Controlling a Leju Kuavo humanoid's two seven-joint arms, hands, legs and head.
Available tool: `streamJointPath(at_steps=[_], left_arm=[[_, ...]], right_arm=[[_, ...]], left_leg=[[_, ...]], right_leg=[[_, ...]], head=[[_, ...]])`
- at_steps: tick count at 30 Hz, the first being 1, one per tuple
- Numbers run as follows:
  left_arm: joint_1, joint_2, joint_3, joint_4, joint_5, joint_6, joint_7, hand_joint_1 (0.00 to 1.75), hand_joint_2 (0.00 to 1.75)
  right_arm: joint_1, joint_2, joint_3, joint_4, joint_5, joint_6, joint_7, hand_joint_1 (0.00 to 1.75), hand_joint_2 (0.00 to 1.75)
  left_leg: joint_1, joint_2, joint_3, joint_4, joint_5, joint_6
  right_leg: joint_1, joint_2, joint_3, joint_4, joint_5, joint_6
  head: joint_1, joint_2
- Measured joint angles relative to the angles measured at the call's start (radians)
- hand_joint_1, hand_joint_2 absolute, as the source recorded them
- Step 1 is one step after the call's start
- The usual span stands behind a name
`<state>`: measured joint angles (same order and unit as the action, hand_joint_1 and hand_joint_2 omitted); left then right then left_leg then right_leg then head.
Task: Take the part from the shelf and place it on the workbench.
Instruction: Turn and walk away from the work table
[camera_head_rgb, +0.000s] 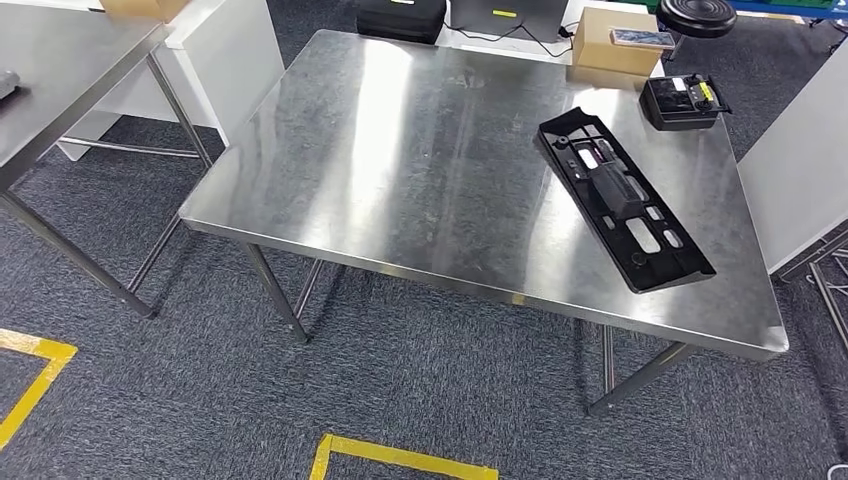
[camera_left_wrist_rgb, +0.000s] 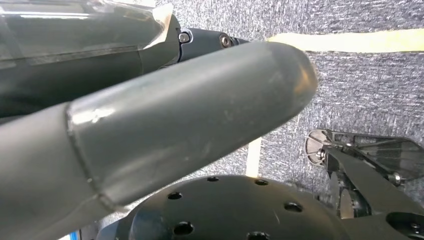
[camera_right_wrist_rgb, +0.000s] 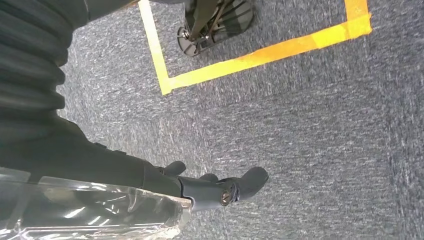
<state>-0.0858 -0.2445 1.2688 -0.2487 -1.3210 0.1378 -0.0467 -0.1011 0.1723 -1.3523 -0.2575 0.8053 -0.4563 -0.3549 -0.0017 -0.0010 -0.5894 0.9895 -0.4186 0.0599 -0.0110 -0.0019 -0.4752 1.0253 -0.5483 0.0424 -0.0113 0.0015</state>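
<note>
The part (camera_head_rgb: 622, 198) is a long black plastic panel with several cut-outs. It lies flat and slanted on the right half of the steel workbench (camera_head_rgb: 400, 170), its near end close to the front right corner. My left hand (camera_left_wrist_rgb: 175, 125) hangs over the carpet, its thick grey thumb stretched out with nothing in it. My right hand (camera_right_wrist_rgb: 200, 187) also hangs above the carpet, its dark fingers (camera_right_wrist_rgb: 250, 181) extended and holding nothing.
A small black device (camera_head_rgb: 682, 101) sits at the bench's back right, behind the part. A cardboard box (camera_head_rgb: 615, 45) stands beyond it. A second steel table (camera_head_rgb: 60, 70) is at the left. Yellow floor tape (camera_head_rgb: 400, 458) runs in front of the bench. A white panel (camera_head_rgb: 800, 170) flanks the right.
</note>
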Motion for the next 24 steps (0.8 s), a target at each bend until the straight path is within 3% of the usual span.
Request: streamJointPath(at_steps=[2,3,5,7,9,10,11,12,13,14,15,17,19,21,22,24], left_arm=[[-0.001,0.0,0.0,0.0,0.0,-0.003,-0.004,0.0,0.0],[-0.002,0.0,0.0,0.0,0.001,-0.005,-0.007,0.0,0.0],[-0.003,0.001,-0.001,0.0,0.003,-0.01,-0.012,0.0,0.0],[-0.002,0.003,-0.001,0.0,0.004,-0.014,-0.016,0.0,0.0],[-0.002,0.003,-0.001,0.0,0.006,-0.018,-0.018,0.0,0.0],[-0.002,0.004,-0.001,0.0,0.007,-0.02,-0.019,0.0,0.0],[-0.002,0.004,-0.001,0.0,0.007,-0.021,-0.02,0.0,0.0],[-0.002,0.004,-0.002,0.0,0.007,-0.022,-0.02,0.0,0.0],[-0.002,0.004,-0.003,0.0,0.006,-0.022,-0.02,0.0,0.0],[-0.003,0.004,-0.003,0.0,0.006,-0.022,-0.021,0.0,0.0],[-0.004,0.005,-0.004,0.0,0.006,-0.023,-0.022,0.0,0.0],[-0.005,0.005,-0.005,0.0,0.006,-0.023,-0.024,0.0,0.0],[-0.005,0.005,-0.004,0.0,0.008,-0.023,-0.025,0.0,0.0],[-0.006,0.004,-0.004,0.0,0.01,-0.021,-0.025,0.0,0.0],[-0.007,0.004,-0.004,0.0,0.01,-0.021,-0.024,0.0,0.0],[-0.009,0.002,-0.004,0.001,0.011,-0.02,-0.023,0.0,0.0]], right_arm=[[-0.002,-0.001,0.0,0.0,-0.002,-0.002,0.004,0.0,1.75],[-0.001,-0.002,0.0,0.0,-0.003,-0.004,0.006,0.0,1.75],[-0.001,-0.002,0.0,0.0,-0.005,-0.005,0.01,0.0,1.75],[-0.002,-0.001,0.0,0.0,-0.005,-0.007,0.014,0.0,1.75],[-0.001,-0.001,0.0,0.0,-0.005,-0.009,0.019,0.0,1.75],[-0.001,-0.002,0.0,0.0,-0.005,-0.01,0.022,0.0,1.75],[0.0,-0.002,0.0,0.0,-0.005,-0.011,0.025,0.0,1.75],[0.0,-0.002,0.0,0.0,-0.005,-0.013,0.028,0.0,1.75],[0.0,-0.002,0.0,0.0,-0.005,-0.015,0.031,0.0,1.75],[0.0,-0.002,0.0,0.0,-0.005,-0.016,0.033,0.0,1.75],[-0.001,-0.002,0.0,0.0,-0.005,-0.018,0.035,0.0,1.75],[-0.002,-0.002,0.0,0.0,-0.005,-0.019,0.038,0.0,1.75],[-0.003,-0.002,0.0,0.0,-0.003,-0.02,0.041,0.0,1.75],[-0.003,-0.003,0.0,0.0,0.0,-0.02,0.046,0.0,1.75],[-0.003,-0.004,0.0,0.0,0.002,-0.021,0.048,0.0,1.75],[-0.003,-0.005,0.0,0.0,0.005,-0.021,0.054,0.0,1.75]], left_leg=[[-0.003,-0.001,-0.004,0.007,0.007,-0.01],[-0.004,-0.001,-0.006,0.008,0.011,-0.015],[-0.002,-0.002,-0.012,0.014,0.012,-0.025],[0.002,-0.002,-0.033,0.064,-0.044,-0.036],[0.007,-0.002,-0.069,0.186,-0.142,-0.049],[0.009,-0.002,-0.082,0.245,-0.173,-0.053],[0.011,-0.002,-0.083,0.28,-0.184,-0.056],[0.013,-0.002,-0.066,0.277,-0.173,-0.057],[0.014,-0.002,-0.033,0.241,-0.151,-0.056],[0.014,-0.002,0.016,0.169,-0.126,-0.053],[0.015,-0.002,0.064,0.097,-0.113,-0.049],[0.009,-0.003,0.118,0.006,-0.101,-0.038],[0.001,-0.004,0.114,-0.002,-0.096,-0.027],[0.003,0.0,0.106,-0.01,-0.082,-0.01],[0.004,0.001,0.1,-0.015,-0.072,0.001],[0.002,0.003,0.081,-0.018,-0.056,0.014]], right_leg=[[0.004,0.003,0.03,-0.062,0.016,-0.009],[0.007,0.005,0.025,-0.059,0.022,-0.015],[-0.001,0.003,0.014,-0.062,0.029,-0.029],[-0.01,0.0,0.0,-0.063,0.045,-0.043],[-0.009,-0.003,-0.017,-0.062,0.059,-0.049],[-0.009,-0.005,-0.024,-0.06,0.065,-0.049],[-0.008,-0.006,-0.032,-0.058,0.071,-0.048],[-0.008,-0.006,-0.039,-0.055,0.076,-0.045],[-0.008,-0.007,-0.045,-0.052,0.08,-0.043],[-0.009,-0.007,-0.05,-0.048,0.083,-0.04],[-0.008,-0.007,-0.054,-0.046,0.085,-0.036],[-0.007,-0.007,-0.061,-0.043,0.093,-0.024],[-0.006,-0.007,-0.066,-0.044,0.104,-0.008],[-0.005,-0.007,-0.078,-0.03,0.096,0.002],[-0.004,-0.006,-0.093,-0.002,0.075,0.001],[-0.005,-0.003,-0.146,0.118,0.003,-0.007]], head=[[0.0,0.0],[-0.001,0.0],[0.0,0.0],[-0.005,0.0],[-0.011,0.0],[-0.011,0.0],[-0.011,0.0],[-0.011,0.0],[-0.012,0.0],[-0.012,0.0],[-0.012,0.0],[-0.011,0.0],[-0.011,0.0],[-0.011,0.0],[-0.009,0.0],[-0.005,0.0]])
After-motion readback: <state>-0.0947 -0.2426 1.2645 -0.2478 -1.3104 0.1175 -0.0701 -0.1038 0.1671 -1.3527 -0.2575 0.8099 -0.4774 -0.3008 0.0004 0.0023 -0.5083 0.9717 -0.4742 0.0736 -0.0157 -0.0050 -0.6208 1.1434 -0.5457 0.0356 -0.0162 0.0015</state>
